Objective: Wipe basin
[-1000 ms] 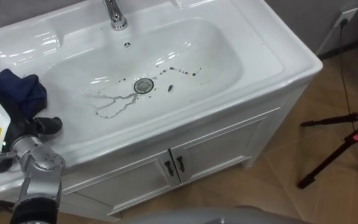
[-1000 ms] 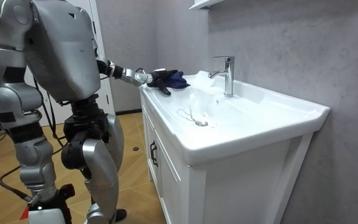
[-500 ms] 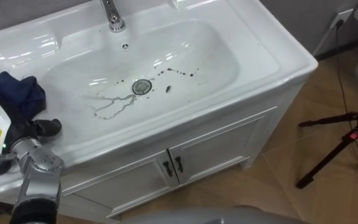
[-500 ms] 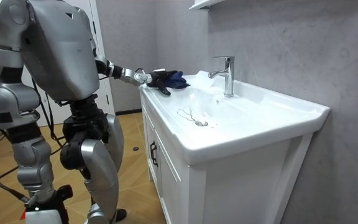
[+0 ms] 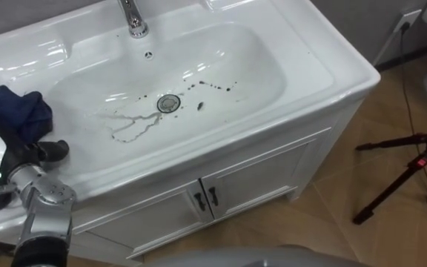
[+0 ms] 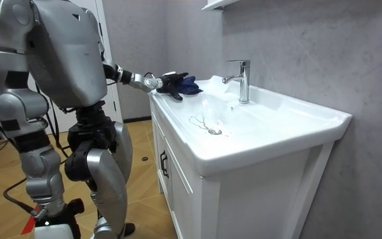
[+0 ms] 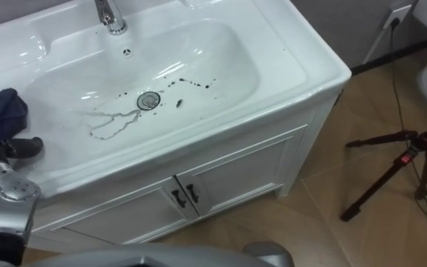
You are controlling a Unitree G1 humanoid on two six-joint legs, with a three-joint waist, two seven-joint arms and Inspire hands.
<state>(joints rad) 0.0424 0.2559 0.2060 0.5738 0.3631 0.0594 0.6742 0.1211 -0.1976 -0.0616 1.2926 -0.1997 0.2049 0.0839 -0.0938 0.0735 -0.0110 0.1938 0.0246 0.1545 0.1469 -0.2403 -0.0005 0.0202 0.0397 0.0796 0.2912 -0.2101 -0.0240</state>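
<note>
The white basin [image 5: 288, 52] has dark specks and a thin wavy smear around its drain [image 5: 168, 103]. A dark blue cloth [image 5: 17, 111] lies bunched on the left rim, also seen as the cloth [image 6: 190, 84] in the room view. My left hand [image 5: 10, 152] rests at the near edge of that cloth, thumb pointing toward the bowl; part of the hand runs off the picture's edge. In the room view the left hand [image 6: 170, 84] reaches from the vanity's end onto the rim. My right hand [image 6: 66, 208] hangs low beside my leg.
A chrome faucet [image 5: 132, 16] stands at the back of the basin. Below are the vanity's two cabinet doors [image 5: 206, 196]. A black tripod [image 5: 402, 167] stands on the wooden floor to the right, and a cable runs to a wall socket [image 5: 405, 21].
My left hand has edged slightly to the left along the rim, staying by the cloth. The view has shifted a little. The basin's marks look the same.
</note>
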